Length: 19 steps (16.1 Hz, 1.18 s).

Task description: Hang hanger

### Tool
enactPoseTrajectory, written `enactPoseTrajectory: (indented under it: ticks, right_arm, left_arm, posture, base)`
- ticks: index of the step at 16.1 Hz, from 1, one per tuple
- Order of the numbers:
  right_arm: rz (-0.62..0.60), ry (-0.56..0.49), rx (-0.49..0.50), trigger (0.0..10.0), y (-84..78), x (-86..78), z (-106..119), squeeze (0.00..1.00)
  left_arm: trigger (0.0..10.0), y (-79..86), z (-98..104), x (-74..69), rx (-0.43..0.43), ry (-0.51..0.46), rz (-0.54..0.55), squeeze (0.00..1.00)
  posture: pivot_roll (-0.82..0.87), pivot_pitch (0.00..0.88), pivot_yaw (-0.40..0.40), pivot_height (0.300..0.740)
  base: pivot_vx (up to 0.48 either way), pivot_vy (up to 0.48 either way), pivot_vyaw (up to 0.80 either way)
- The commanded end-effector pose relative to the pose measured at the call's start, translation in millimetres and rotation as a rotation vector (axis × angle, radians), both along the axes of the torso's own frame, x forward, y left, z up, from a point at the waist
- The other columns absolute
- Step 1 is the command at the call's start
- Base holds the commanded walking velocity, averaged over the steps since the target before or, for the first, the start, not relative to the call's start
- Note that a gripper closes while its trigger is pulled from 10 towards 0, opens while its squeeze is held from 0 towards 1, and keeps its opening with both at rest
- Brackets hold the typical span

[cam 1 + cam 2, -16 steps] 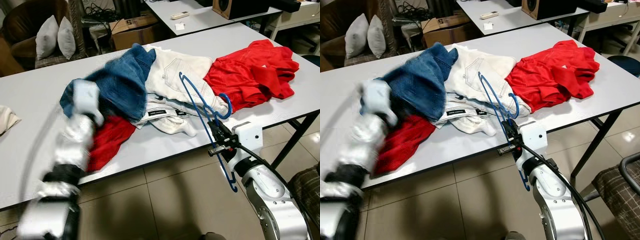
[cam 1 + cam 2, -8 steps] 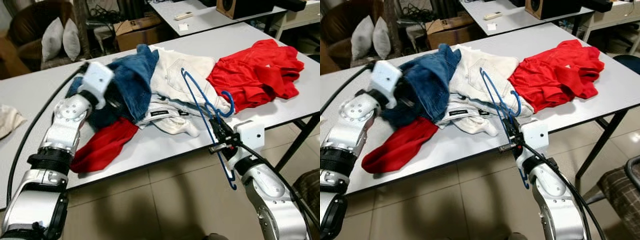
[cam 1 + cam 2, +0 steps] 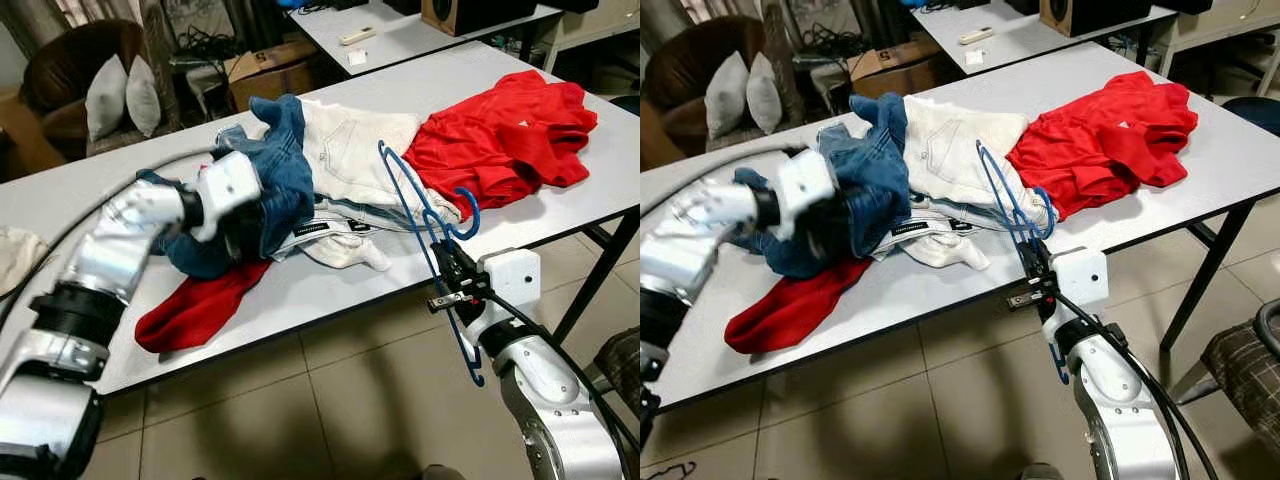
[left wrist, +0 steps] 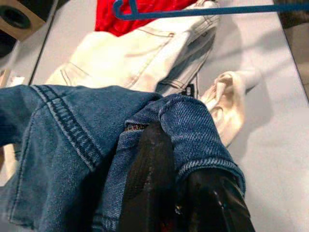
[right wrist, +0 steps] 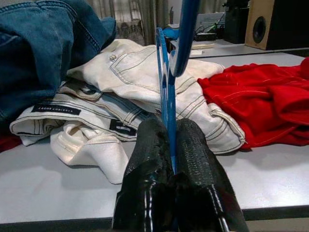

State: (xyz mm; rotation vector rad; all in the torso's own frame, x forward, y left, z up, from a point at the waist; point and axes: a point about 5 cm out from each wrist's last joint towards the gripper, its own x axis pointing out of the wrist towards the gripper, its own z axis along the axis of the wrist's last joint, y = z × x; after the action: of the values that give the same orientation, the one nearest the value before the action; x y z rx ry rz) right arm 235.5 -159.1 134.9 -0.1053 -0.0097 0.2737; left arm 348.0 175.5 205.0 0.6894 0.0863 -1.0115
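Blue hanger (image 3: pixel 430 235) clamped in our right gripper (image 5: pixel 171 145) at the table (image 3: pixel 330 290) edge; left gripper (image 4: pixel 178 188) pinches the jeans (image 3: pixel 270 190).
Risk, as we judge it: hanger's hook snags the white trousers (image 3: pixel 350 150), or the thin plastic twists in our grip while the jeans drag the pile.

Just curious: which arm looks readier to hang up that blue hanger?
The right: its tool already clamps the thin blue plastic hanger, while the left tool is pinching the blue denim jeans.

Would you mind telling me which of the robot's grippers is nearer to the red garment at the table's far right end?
Right. The right gripper, shut on the blue hanger, sits at the table edge just below the red garment; the left gripper grips the blue jeans, farther off.
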Motion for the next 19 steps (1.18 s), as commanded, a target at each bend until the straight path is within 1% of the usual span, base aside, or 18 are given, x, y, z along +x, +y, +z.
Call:
enactPoseTrajectory:
  ticks: [1,2,3,5,6,8,9,11,12,13,14,15,17,18,19]
  right_arm:
    - [0.018,-0.027,0.008,10.0,3.6,-1.6,5.2,0.0]
    - [0.02,-0.028,0.007,10.0,3.2,-1.3,5.5,0.0]
    - [0.022,-0.029,0.007,10.0,3.0,-0.7,5.7,0.0]
    - [0.03,-0.03,0.007,10.0,3.5,1.4,6.3,0.0]
    - [0.046,-0.033,0.011,10.0,5.1,1.6,7.3,0.0]
    - [0.135,-0.051,0.02,10.0,14.2,-1.3,11.7,0.0]
    - [0.275,-0.069,0.035,10.0,24.8,-9.4,18.4,0.0]
    - [0.365,-0.079,0.047,10.0,29.1,-16.4,24.2,0.0]
    - [0.406,-0.095,0.065,10.0,29.4,-19.5,30.2,0.0]
    - [0.404,-0.099,0.062,10.0,28.4,-18.9,31.3,0.0]
    - [0.372,-0.102,0.061,10.0,24.7,-16.0,31.3,0.0]
    - [0.374,-0.095,0.062,10.0,22.0,-17.9,31.2,0.0]
    - [0.401,-0.079,0.055,10.0,19.1,-23.2,31.3,0.0]
    - [0.479,-0.018,0.023,10.0,12.2,-37.0,29.7,0.0]
    - [0.544,0.032,0.009,10.0,7.8,-47.2,29.5,0.0]
  left_arm:
    - [0.0,12.3,16.5,1.9,-0.011,-0.019,0.022,0.0]
    - [0.0,18.9,29.8,9.2,-0.039,-0.082,0.095,0.0]
    - [0.0,25.9,44.4,18.4,-0.08,-0.163,0.2,0.0]
    - [0.0,35.1,63.0,30.0,-0.113,-0.317,0.359,0.0]
    - [0.0,34.7,60.0,30.2,-0.116,-0.307,0.366,0.0]
    - [0.0,31.5,46.9,29.1,-0.096,-0.263,0.357,0.0]
    - [0.0,28.9,33.3,30.7,-0.098,-0.217,0.375,0.0]
    - [0.0,27.7,23.7,34.2,-0.129,-0.176,0.423,0.0]
    - [0.0,22.1,12.5,37.3,-0.233,-0.074,0.47,0.0]
    - [0.0,15.7,4.8,36.2,-0.277,-0.003,0.459,0.0]
    - [0.0,2.0,-14.5,30.0,-0.339,0.147,0.421,0.0]
    - [0.0,-1.7,-24.5,29.9,-0.408,0.224,0.488,0.0]
    - [0.0,0.8,-27.7,32.7,-0.454,0.257,0.569,0.0]
    - [0.0,2.8,-25.3,37.1,-0.505,0.272,0.625,0.0]
    - [0.0,3.8,-21.1,40.3,-0.526,0.268,0.648,0.0]
  posture:
    - [-0.16,0.0,0.222,0.74]
    - [-0.16,0.0,0.215,0.74]
    - [-0.15,0.0,0.211,0.74]
    - [-0.15,0.0,0.205,0.74]
    - [-0.14,0.0,0.201,0.74]
    - [-0.14,0.0,0.197,0.74]
    - [-0.13,0.0,0.192,0.74]
    - [-0.13,0.0,0.185,0.74]
    - [-0.12,0.0,0.18,0.74]
    - [-0.12,0.0,0.179,0.74]
    - [-0.12,0.0,0.169,0.74]
    - [-0.12,0.0,0.17,0.74]
    - [-0.12,0.0,0.167,0.74]
    - [-0.12,0.0,0.165,0.74]
    - [-0.13,0.0,0.167,0.74]
  base:
    - [0.0,0.0,0.0]
    - [0.0,0.0,0.0]
    - [0.0,0.0,0.0]
    - [0.0,0.0,0.0]
    - [0.0,0.0,0.0]
    - [0.0,0.0,0.0]
    - [0.0,0.0,0.0]
    - [0.0,0.0,0.0]
    - [0.0,0.0,0.0]
    - [0.0,0.0,0.0]
    - [0.0,0.0,0.0]
    - [0.0,0.0,0.0]
    - [0.0,0.0,0.0]
    - [0.0,0.0,0.0]
    - [0.0,0.0,0.0]
